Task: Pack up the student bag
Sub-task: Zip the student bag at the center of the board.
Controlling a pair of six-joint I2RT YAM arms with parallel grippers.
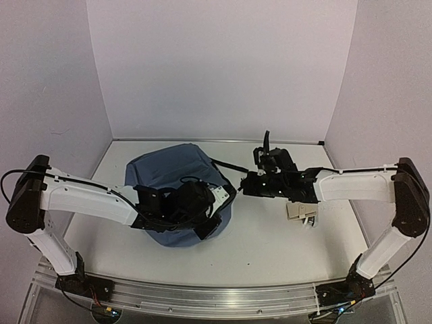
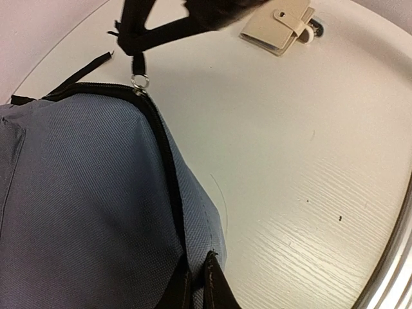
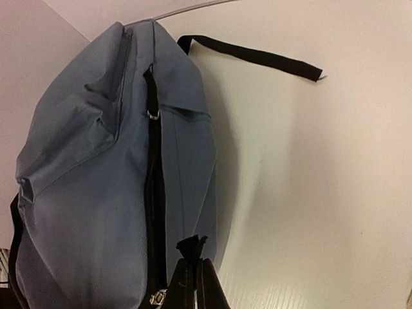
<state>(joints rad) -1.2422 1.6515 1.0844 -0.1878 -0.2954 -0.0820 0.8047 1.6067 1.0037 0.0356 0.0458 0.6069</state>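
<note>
The student bag (image 1: 177, 177), a slate-blue backpack with black zippers, lies left of the table's middle. My left gripper (image 1: 217, 198) is at its right edge. In the left wrist view the gripper (image 2: 196, 283) is shut on the bag's blue fabric (image 2: 84, 193), right beside the black zipper line (image 2: 168, 174). My right gripper (image 1: 244, 183) is just right of the bag. In the right wrist view it (image 3: 196, 280) is shut on a black zipper pull tab (image 3: 192, 246) next to the bag (image 3: 84, 174) and its zipper (image 3: 153, 187).
A beige snap-closure wallet (image 1: 300, 210) lies on the white table (image 1: 270, 243) below the right forearm; it also shows in the left wrist view (image 2: 277, 29). A loose black strap (image 3: 251, 58) trails from the bag's top. Walls enclose the back and sides.
</note>
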